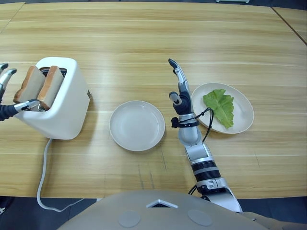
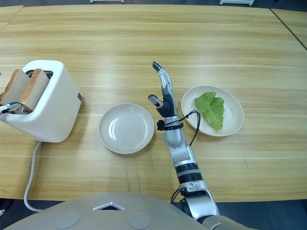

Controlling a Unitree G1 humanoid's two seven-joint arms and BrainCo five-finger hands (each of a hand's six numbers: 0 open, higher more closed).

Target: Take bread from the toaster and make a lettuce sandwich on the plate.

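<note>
Your right robot hand [image 1: 180,99], centre frame, is silver with black fingertips [image 1: 171,62] and palm; a black cable [image 1: 209,120] loops at its wrist. Your left robot hand [image 1: 5,110], left edge, looks grey-black.

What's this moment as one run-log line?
left hand: at bread in toaster | right hand: open, between empty plate and lettuce plate | lettuce: untouched

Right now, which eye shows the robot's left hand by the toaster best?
The left eye view. There the left hand shows at the picture's edge beside the bread in the toaster. The right eye view catches just a sliver of it at the edge, next to the bread.
</note>
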